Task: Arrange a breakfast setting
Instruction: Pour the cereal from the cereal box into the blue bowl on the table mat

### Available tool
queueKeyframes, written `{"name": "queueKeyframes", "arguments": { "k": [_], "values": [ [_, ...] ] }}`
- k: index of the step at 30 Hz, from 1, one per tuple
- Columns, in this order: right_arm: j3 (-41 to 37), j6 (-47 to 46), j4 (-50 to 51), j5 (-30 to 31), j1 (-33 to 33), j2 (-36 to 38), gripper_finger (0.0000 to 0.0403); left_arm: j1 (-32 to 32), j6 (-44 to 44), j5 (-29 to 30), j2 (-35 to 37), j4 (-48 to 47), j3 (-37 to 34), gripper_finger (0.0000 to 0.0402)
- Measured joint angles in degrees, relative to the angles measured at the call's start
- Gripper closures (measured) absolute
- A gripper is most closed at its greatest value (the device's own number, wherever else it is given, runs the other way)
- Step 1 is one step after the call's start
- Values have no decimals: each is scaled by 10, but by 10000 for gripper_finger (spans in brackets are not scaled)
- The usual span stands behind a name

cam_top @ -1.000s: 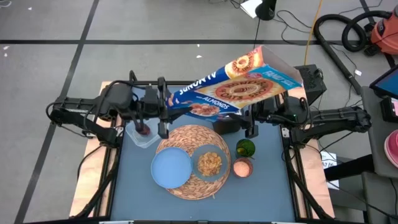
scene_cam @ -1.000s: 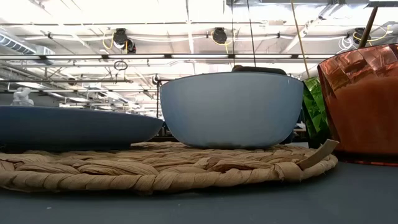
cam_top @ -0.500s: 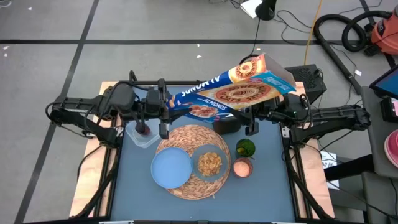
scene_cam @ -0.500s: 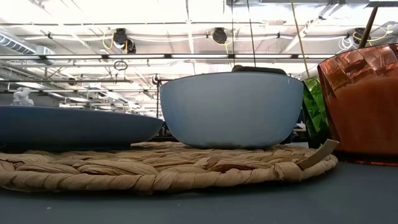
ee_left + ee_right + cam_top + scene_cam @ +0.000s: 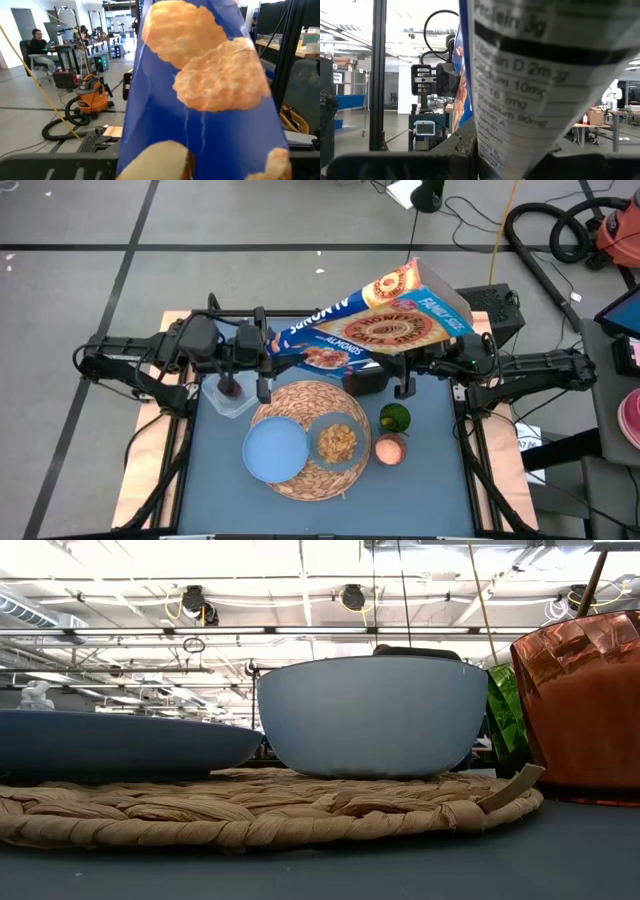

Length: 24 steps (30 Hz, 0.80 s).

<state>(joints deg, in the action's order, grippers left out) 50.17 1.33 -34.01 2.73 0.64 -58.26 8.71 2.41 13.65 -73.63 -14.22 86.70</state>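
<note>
Cereal box held tilted over the setting

High view: left gripper [image 5: 262, 350] clenches the box [image 5: 375, 328] at frame centre; right gripper [image 5: 404, 362] — grip unclear. Mat [image 5: 312, 439], plate [image 5: 274, 450], bowl [image 5: 337, 442] below. Wrist views: box fills both (light, crushable card; take the edges).

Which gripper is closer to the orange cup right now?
Right. The right gripper sits just behind the orange cup, at the cereal box; the left gripper is across the mat.

Bright, even overhead light; ceiling lamps [image 5: 300, 560] blown out in low view; box [image 5: 200, 90] blurred close-up in wrist views.
</note>
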Motion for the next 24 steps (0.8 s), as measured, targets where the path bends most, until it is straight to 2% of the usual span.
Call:
{"name": "queueKeyframes", "arguments": {
  "k": [5,11,15,24],
  "values": [
    [0,0,6,0,0,0,312,0,2,0,0,-9,0,270],
    [0,0,24,0,0,0,312,0,1,-1,0,-28,0,206],
    [0,0,52,2,0,5,312,-1,3,11,3,-84,-1,174],
    [0,0,171,60,1,49,312,-18,-31,24,13,-215,-1,163]
  ]
}}
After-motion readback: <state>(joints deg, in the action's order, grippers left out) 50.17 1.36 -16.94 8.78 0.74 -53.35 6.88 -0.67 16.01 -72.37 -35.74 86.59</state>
